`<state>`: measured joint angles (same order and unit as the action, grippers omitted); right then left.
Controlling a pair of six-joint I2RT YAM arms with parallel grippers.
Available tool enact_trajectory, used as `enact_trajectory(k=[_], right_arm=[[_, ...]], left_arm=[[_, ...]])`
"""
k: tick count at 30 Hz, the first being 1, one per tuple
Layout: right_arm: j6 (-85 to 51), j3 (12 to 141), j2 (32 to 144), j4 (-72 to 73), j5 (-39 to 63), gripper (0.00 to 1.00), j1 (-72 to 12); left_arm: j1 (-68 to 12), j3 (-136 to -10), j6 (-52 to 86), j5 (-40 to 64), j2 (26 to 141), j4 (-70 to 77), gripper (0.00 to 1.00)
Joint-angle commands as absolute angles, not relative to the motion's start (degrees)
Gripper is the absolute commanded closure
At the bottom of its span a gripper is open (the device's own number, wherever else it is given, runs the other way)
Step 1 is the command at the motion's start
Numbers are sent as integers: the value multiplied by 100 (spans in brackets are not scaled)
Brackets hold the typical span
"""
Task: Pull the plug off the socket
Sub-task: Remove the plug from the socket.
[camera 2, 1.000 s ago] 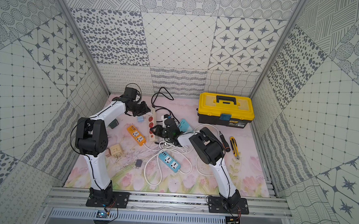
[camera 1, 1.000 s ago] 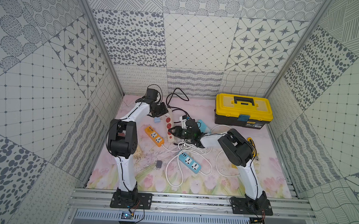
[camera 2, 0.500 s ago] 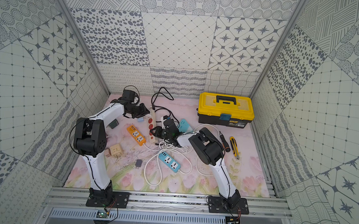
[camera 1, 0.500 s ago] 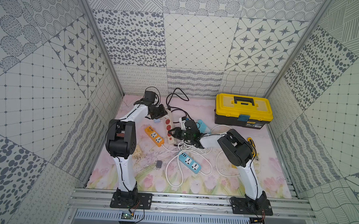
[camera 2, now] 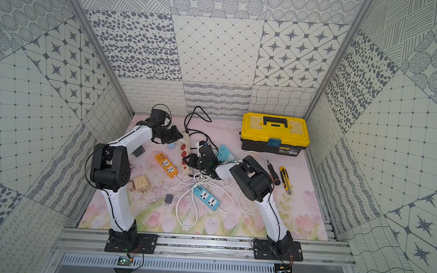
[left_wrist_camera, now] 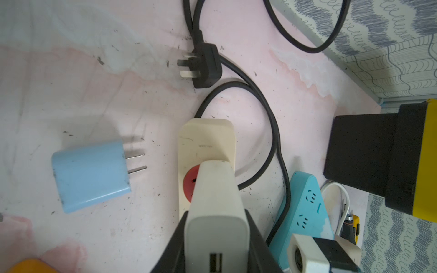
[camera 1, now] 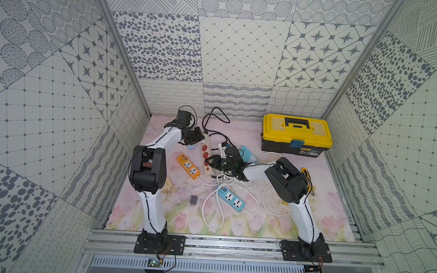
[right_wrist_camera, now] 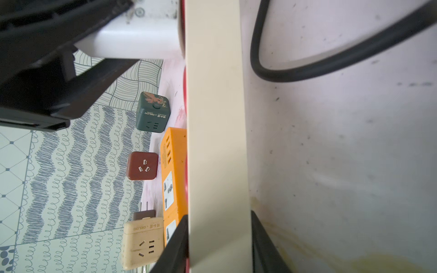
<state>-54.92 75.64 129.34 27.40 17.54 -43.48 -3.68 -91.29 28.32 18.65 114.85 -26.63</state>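
A cream power strip (camera 1: 207,152) (camera 2: 186,150) with red round sockets lies at the back middle of the mat. A white USB charger plug (left_wrist_camera: 215,201) sits against its end red socket (left_wrist_camera: 189,184). My left gripper (left_wrist_camera: 216,212) (camera 1: 195,137) is shut on this plug, one black finger on each side. The right wrist view shows the plug (right_wrist_camera: 134,40) meeting the strip's (right_wrist_camera: 217,141) face. My right gripper (right_wrist_camera: 218,217) (camera 1: 212,163) is shut across the strip's near end.
A loose pale blue charger (left_wrist_camera: 91,175) and a black three-pin plug (left_wrist_camera: 203,66) with its cord lie beside the strip. Around them are an orange strip (camera 1: 188,166), a blue strip (camera 1: 231,198) with white cables, a teal strip (camera 1: 247,154) and a yellow toolbox (camera 1: 296,133).
The right gripper has edged slightly left at the strip's near end. The left gripper has kept its hold on the plug and has barely moved.
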Motion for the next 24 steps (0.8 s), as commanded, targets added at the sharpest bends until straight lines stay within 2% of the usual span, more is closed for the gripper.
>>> enact_trajectory(k=[1, 4, 5, 8, 13, 15, 18, 20, 22, 24], right_arm=[[-6011, 7278, 13137, 1424, 811, 100, -4096], [-6057, 7286, 13156, 1479, 873, 100, -4096], [-6084, 7286, 13177, 1493, 895, 100, -4096], [-6113, 7294, 13188, 1514, 908, 100, -4118], [-6117, 7266, 13169, 1512, 862, 100, -4120], [-6123, 7194, 13130, 1537, 806, 100, -4114], [-6125, 7126, 13083, 1555, 755, 100, -4102], [-6126, 7130, 13083, 1564, 755, 100, -4096], [-6131, 7119, 13078, 1573, 741, 100, -4097], [-6134, 7110, 13069, 1562, 717, 100, -4096]], left_arm=[[-22, -8691, 3344, 2652, 11051, -2223, 100], [104, -8448, 3786, 3162, 10969, -1798, 100], [26, -8623, 3513, 2865, 10981, -2138, 100], [-535, -9439, 2281, 1078, 11110, -3599, 100], [-679, -9492, 2166, 809, 11250, -3803, 100], [-523, -9366, 2339, 1305, 11193, -3659, 100], [95, -8381, 3652, 3239, 10934, -1896, 100], [315, -8067, 4247, 3665, 10929, -1244, 100], [195, -8513, 3634, 3038, 10973, -2139, 100], [-218, -9131, 2640, 1518, 11008, -3408, 100]])
